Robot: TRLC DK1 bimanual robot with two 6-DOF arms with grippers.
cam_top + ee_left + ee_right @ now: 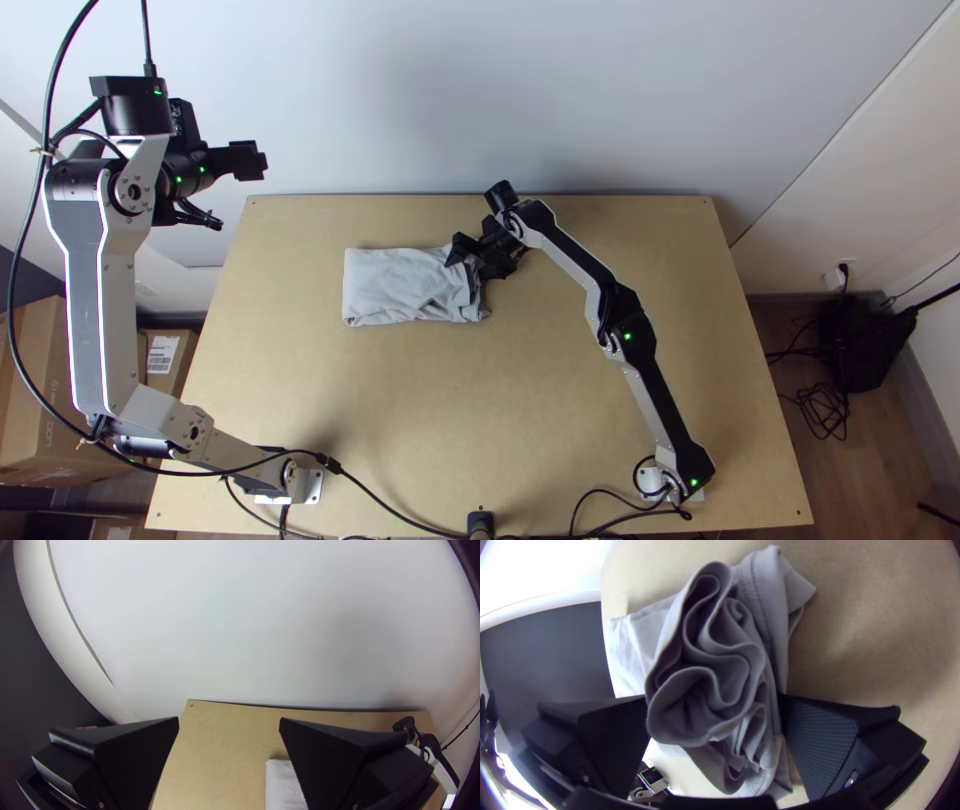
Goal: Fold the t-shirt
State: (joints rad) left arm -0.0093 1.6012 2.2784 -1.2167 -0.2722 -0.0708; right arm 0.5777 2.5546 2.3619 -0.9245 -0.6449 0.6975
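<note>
I have the t-shirt on the far half of the worktop, a little left of its middle in the top view; it lies as a compact, roughly rectangular bundle, long sides running across the worktop, its left end fairly flat and straight-edged with a few soft creases towards the middle, its right end rumpled.

My right claw is down at that rumpled end, with the right arm reaching up to it from its base at the near edge; in the right wrist view its two fingers stand wide apart, one on each side of the gathered cloth; the layers there bunch into loose, wavy ruffles, with a stitched seam running alongside and a small corner of fabric poking out past it; the cloth sits between the fingers rather than squeezed flat, though from this angle I can't quite judge whether either pad touches it.

My left claw is up past the worktop's far left corner, well apart from the t-shirt; its fingers are spread wide with nothing between them, and the left wrist view looks over them to the wall and the flat end of the t-shirt; the left arm stands beyond the worktop's left side, near a cardboard box.
</note>
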